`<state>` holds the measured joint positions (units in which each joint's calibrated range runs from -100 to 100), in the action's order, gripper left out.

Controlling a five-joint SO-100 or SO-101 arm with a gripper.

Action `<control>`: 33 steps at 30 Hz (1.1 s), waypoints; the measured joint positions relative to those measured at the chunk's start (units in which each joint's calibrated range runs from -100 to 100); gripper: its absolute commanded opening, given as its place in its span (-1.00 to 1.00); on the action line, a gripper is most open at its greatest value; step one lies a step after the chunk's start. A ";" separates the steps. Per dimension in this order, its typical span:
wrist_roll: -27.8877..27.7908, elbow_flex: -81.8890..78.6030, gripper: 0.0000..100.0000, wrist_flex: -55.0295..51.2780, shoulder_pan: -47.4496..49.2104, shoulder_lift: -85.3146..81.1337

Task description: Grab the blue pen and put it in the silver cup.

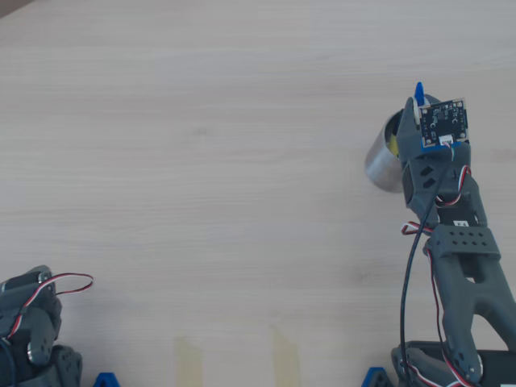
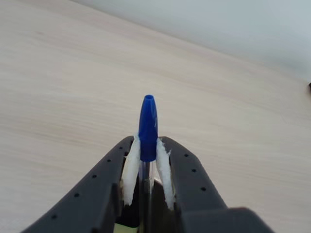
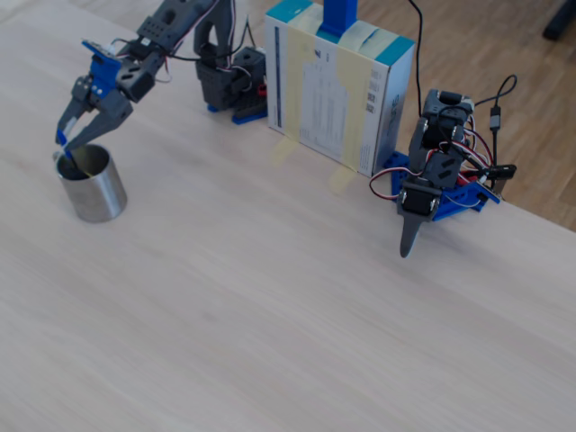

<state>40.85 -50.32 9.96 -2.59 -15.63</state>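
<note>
Pale wood-grain table (image 1: 201, 121) fills every view, matte and bare apart from the hardware; in the fixed view a taped white-and-teal box (image 3: 337, 90) stands at about 12 o'clock and a second, idle arm (image 3: 432, 180) sits at 2 o'clock.

My gripper (image 2: 147, 167) is closed on the blue pen (image 2: 147, 128). In the wrist view the two dark printed fingers, each lined with a ragged white pad (image 2: 130, 170), pinch the clear barrel just below the smooth blue cap, which points up and away from the camera. The pen looks close to upright.

Seen from overhead, the silver cup (image 1: 380, 165) sits at about 3 o'clock, a short brushed-metal cylinder half hidden under the wrist, with something yellow showing inside its mouth. In the fixed view the jaws hang right over the cup's rim (image 3: 90, 184) at 9 o'clock, and the pen's lower end seems to be at or inside the opening, though I can't see the tip.

I judge this as the release step. To do it well I'd keep the pen over the middle of the opening, lower a little more so the tip is clearly below the rim, then open slowly. A thin slick barrel can bounce off hard metal, and the light cup could tip if a finger nudges it.
</note>
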 measured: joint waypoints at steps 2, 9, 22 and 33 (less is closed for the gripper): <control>0.00 -0.63 -0.96 0.00 0.33 0.08; 0.00 -4.60 -0.96 0.08 0.33 0.67; 0.00 -5.59 -0.96 0.08 0.67 0.58; 0.00 -5.59 -0.95 0.08 0.67 0.58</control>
<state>40.85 -55.91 10.05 -1.92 -15.05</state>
